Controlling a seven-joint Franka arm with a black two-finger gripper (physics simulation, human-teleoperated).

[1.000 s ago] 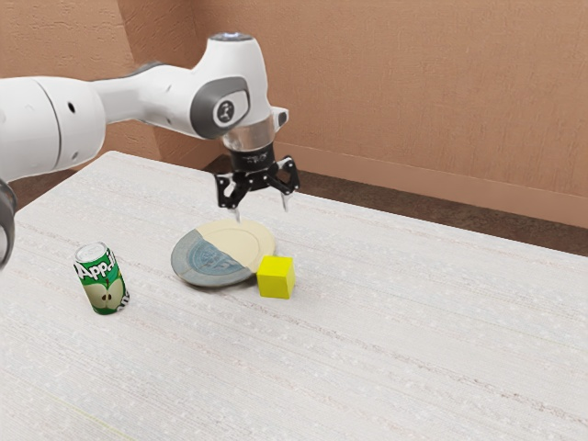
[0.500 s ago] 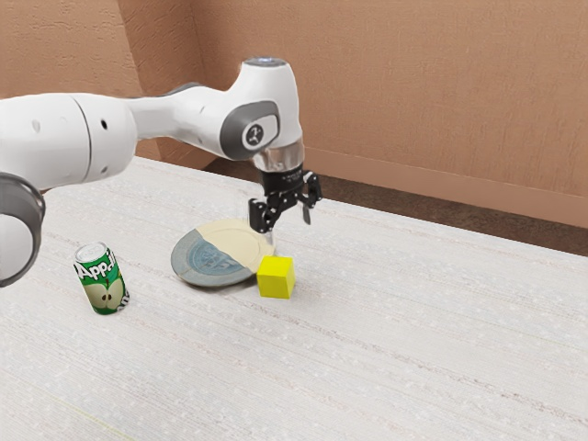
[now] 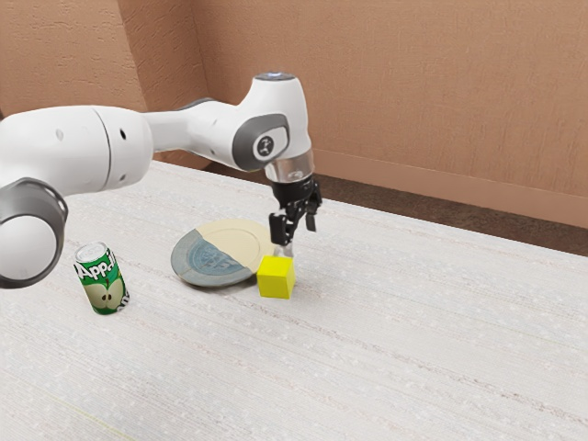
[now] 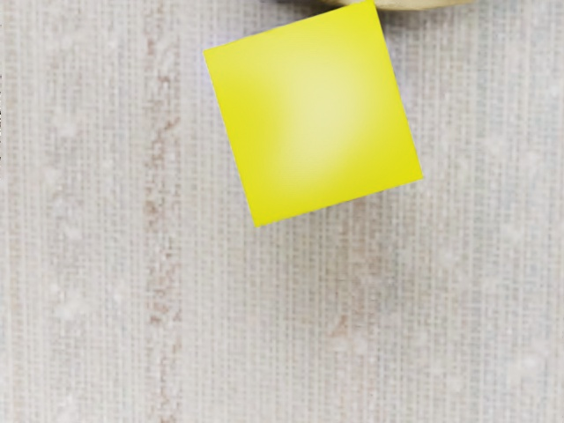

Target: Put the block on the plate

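block [image 3: 276, 277] is sitting on table [image 3: 386, 358], just beside plate [image 3: 207, 262] | gripper [image 3: 298, 239] is hanging low near block, jaws standing apart, exact spread unclear, gripping nothing | can [image 3: 101, 280] is standing upright, toward exterior view's left of plate

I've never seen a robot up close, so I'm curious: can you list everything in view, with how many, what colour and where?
Cube-shaped block: one, yellow, on the table beside the plate.
Round, flat plate: one, part blue-grey and part cream, on the table.
Upright drinks can: one, green and white with a fruit print, toward the exterior view's left.
Table: one, whitish, under these things.
Textured walls: several faces, orange-brown, behind the table.
Floor: one strip, dark brown, beyond the table.
Jointed arm: one, white and grey, reaching in.
Two-fingered hand: one, mostly black, near the block.
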